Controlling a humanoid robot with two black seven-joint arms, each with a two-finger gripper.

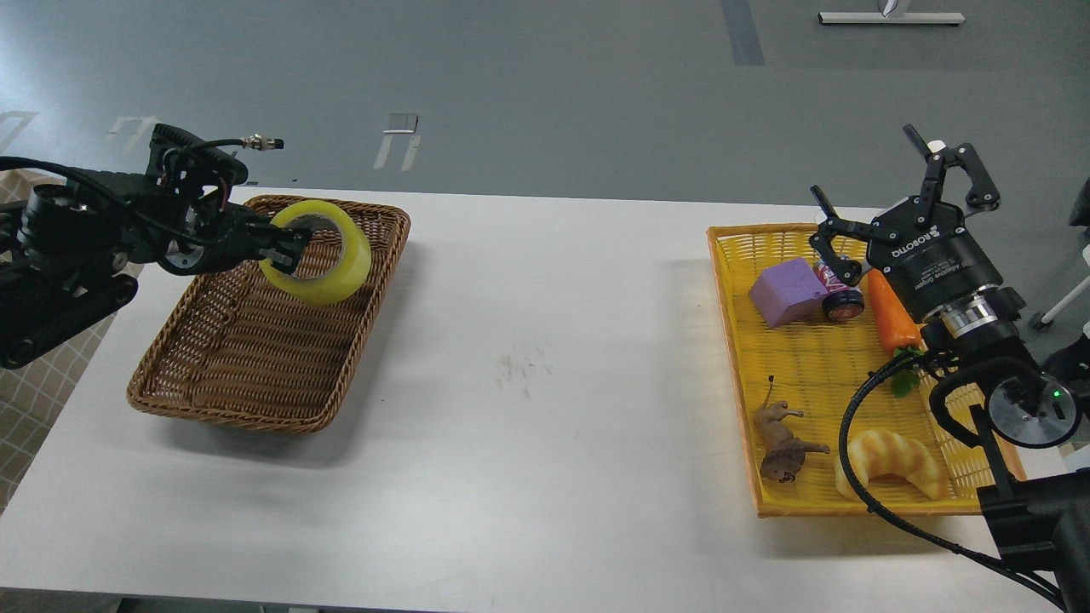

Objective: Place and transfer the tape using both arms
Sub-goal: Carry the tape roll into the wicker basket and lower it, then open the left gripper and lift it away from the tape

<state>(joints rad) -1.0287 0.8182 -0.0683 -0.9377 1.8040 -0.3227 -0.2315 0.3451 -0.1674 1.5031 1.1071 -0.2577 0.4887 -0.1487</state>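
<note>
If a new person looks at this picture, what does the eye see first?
First, the yellowish tape, held by the left gripper above the brown wicker basket on the left. Next, the bright yellow tray of small toys on the right, with the open right gripper above it.

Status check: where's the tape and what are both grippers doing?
Left gripper shut on the tape, held over the brown basket. Right gripper open, empty, above the yellow tray. Nothing in the way.

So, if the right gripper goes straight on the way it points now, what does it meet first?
The right gripper is open and points up and away over the far edge of the yellow tray. Nothing shows ahead except bare table, though depth is unclear.
</note>
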